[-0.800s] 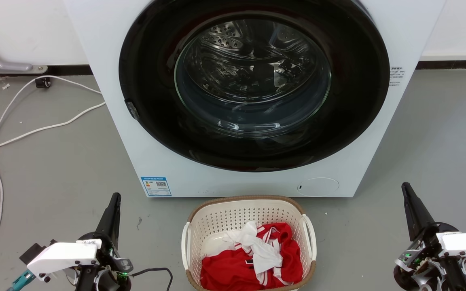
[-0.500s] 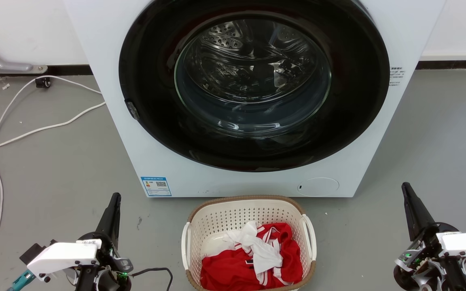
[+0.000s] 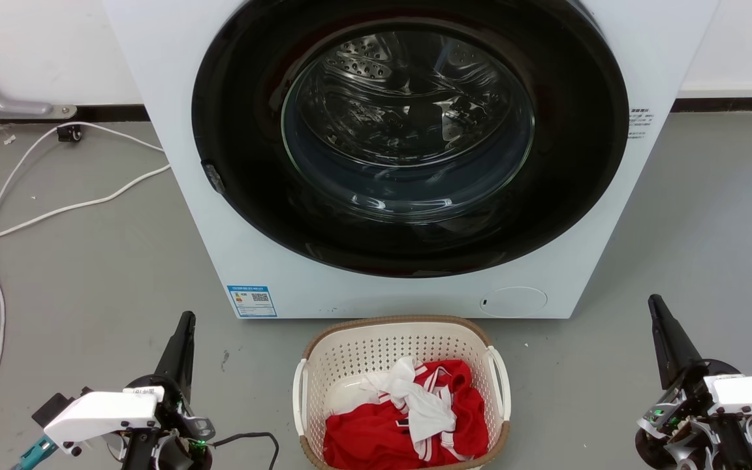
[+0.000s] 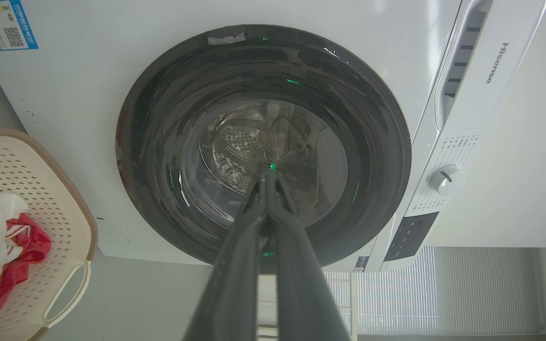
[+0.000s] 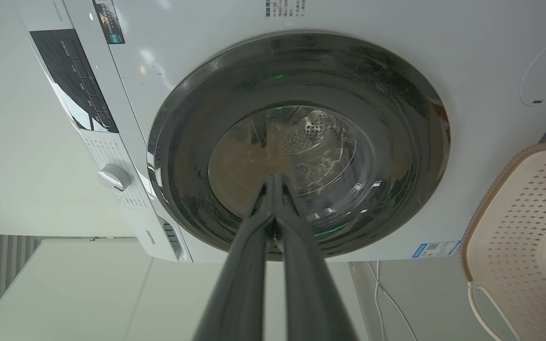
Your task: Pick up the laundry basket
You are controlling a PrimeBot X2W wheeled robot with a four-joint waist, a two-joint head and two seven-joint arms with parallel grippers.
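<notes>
Head camera high, facing down at washing machine (image 3: 415, 297); wrist cameras low, tilted, share its door (image 4: 263, 71).

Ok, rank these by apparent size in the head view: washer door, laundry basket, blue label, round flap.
Largest: washer door.
Then the laundry basket, though it sits nearer the camera.
Last, the blue label and the round flap look about alike, so I won't rank them.

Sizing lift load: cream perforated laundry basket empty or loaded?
Loaded: crumpled red and white clothes lie inside the cream perforated plastic laundry basket, toward its near end.
</notes>
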